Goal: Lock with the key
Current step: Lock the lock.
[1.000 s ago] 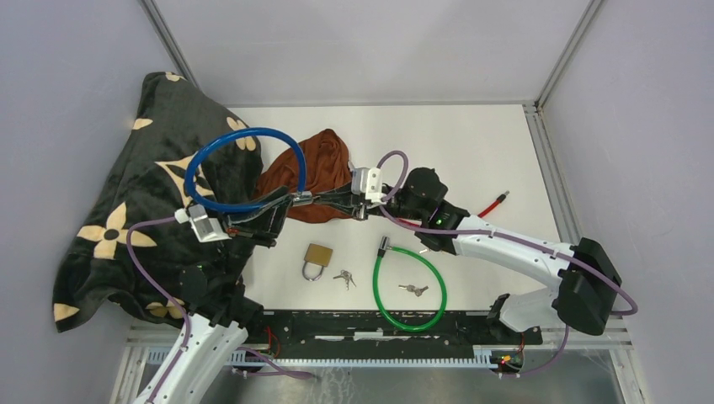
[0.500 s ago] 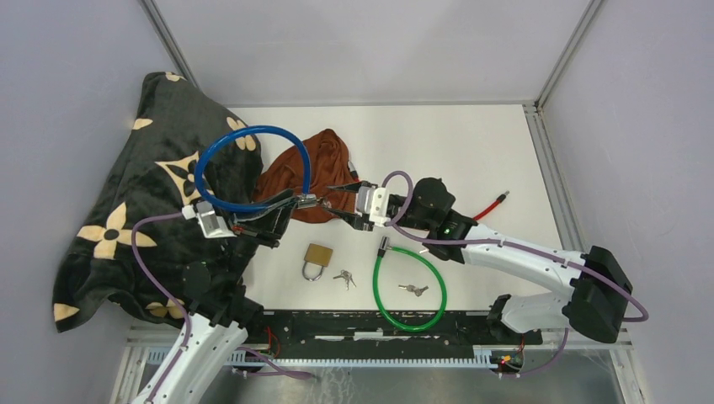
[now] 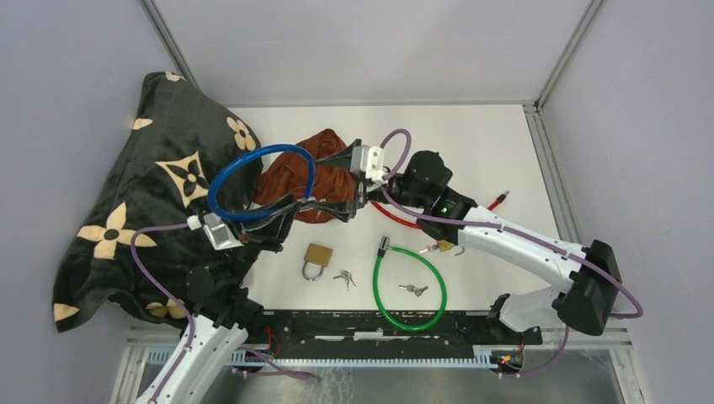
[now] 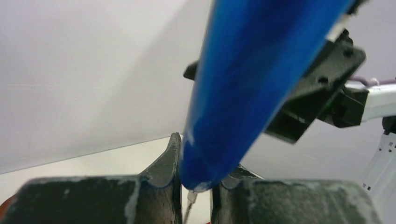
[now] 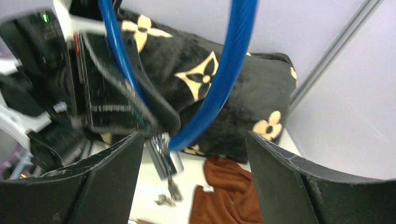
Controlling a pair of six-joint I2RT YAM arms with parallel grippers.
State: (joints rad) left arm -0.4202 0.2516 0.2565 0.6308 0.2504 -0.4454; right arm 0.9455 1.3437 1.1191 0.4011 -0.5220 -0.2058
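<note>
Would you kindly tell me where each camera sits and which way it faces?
Top external: above, behind the arms, looking down on the table; both arms show.
Left wrist: on the left arm, looking along the left gripper, shut on the blue cable lock.
Right wrist: looking through the open right gripper toward the left gripper.
All three show the blue cable lock.

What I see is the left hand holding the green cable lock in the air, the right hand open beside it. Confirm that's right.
Wrong colour: the cable lock in the left hand is blue; the green one lies on the table. The top view shows it. The right hand is indeed open beside it.
</note>
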